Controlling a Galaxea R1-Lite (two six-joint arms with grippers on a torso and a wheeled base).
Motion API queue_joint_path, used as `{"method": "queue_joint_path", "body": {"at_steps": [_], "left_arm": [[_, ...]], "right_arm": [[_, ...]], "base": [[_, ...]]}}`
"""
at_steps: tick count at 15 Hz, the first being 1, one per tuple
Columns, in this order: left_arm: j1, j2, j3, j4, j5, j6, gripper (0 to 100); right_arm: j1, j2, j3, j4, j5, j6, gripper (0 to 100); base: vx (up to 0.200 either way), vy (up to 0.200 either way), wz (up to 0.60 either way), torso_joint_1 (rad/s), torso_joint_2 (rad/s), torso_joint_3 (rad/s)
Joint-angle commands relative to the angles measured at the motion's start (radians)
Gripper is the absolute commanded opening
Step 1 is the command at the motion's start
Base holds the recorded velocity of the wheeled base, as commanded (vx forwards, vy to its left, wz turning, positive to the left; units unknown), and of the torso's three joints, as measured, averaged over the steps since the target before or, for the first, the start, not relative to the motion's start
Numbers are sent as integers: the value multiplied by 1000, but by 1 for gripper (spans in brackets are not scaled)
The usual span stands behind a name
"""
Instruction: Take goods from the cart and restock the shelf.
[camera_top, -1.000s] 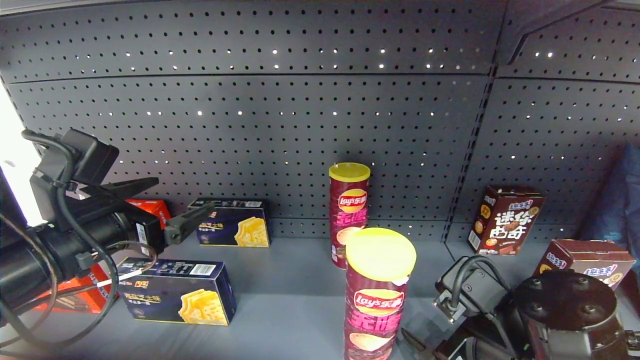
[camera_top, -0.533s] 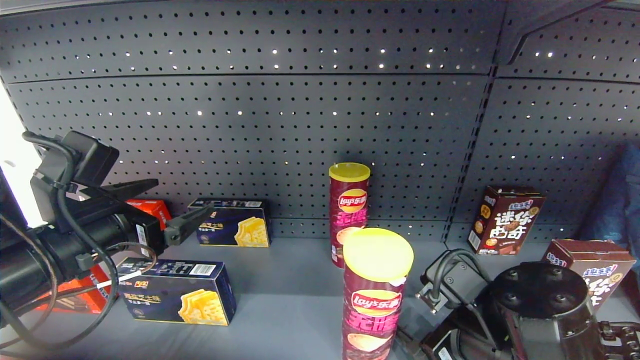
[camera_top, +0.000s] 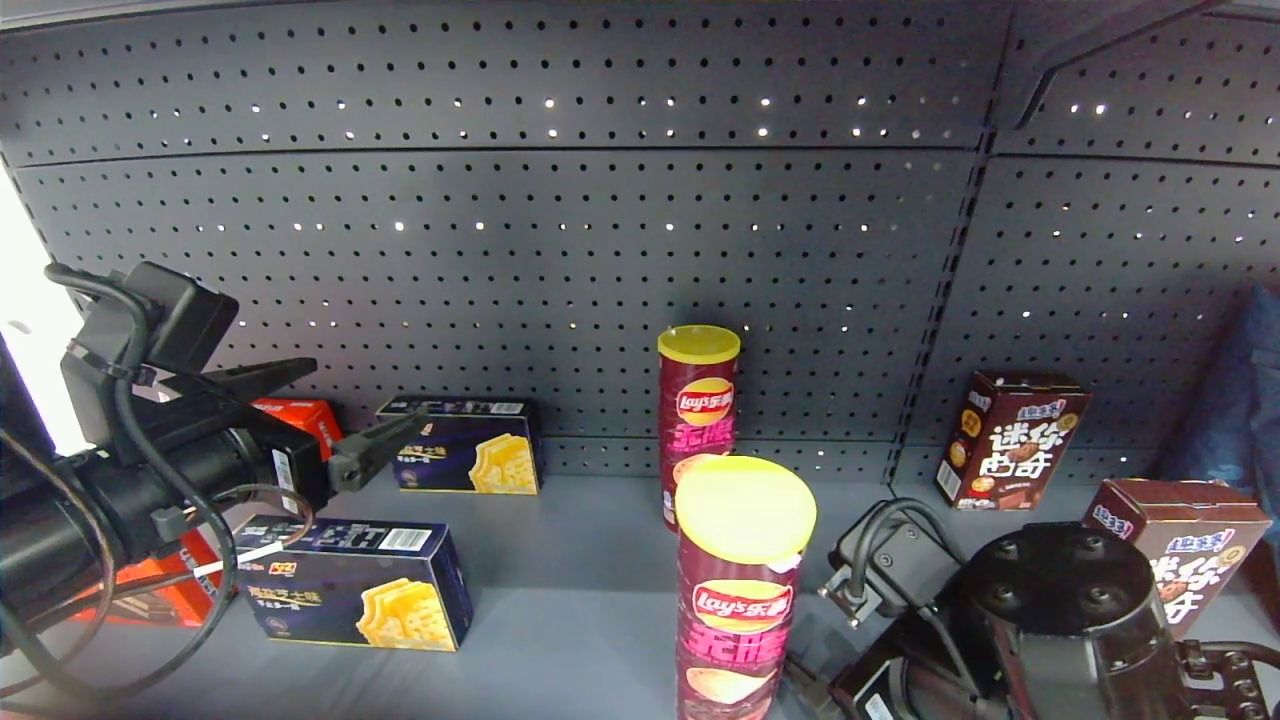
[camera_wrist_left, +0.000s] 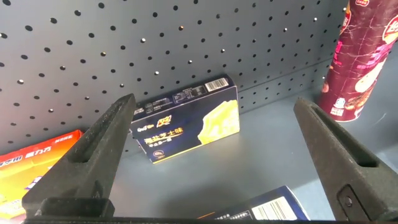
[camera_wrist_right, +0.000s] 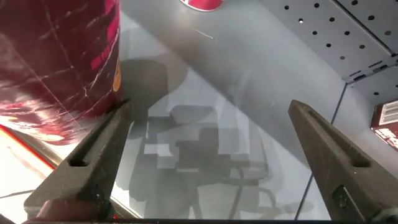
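The grey shelf (camera_top: 580, 560) with its pegboard wall (camera_top: 500, 250) is partly stocked: a front cracker box (camera_top: 355, 585) and a rear cracker box (camera_top: 465, 460) lie at the left, and a brown biscuit box (camera_top: 1010, 440) stands at the right. Between them, the front can (camera_top: 745, 590) stands upright near the shelf's edge, ahead of the rear can (camera_top: 698, 420) by the wall. The right gripper (camera_wrist_right: 208, 109) is spread wide and empty, with one finger against the front can, nudging it left. The left gripper (camera_wrist_left: 214, 102) hangs spread and empty near the cracker boxes. I judge this can released but not yet in its final place. Next, the right arm should push the can a little further left, then back away and fetch more goods from the cart.
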Motion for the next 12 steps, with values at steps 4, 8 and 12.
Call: {"method": "queue_joint_path", "body": {"at_steps": [4,8,12], "left_arm": [[0,0,0,0,0,0,100],[0,0,3,0,0,-1,100],[0,0,-2,0,0,-1,100]], "right_arm": [[5,11,-3,-2,2,-6,100],[5,18,-6,-5,5,-26,100],[8,20,-8,-5,9,-26,100]], "base": [[0,0,0,0,0,0],[0,0,0,0,0,0],[0,0,0,0,0,0]]}}
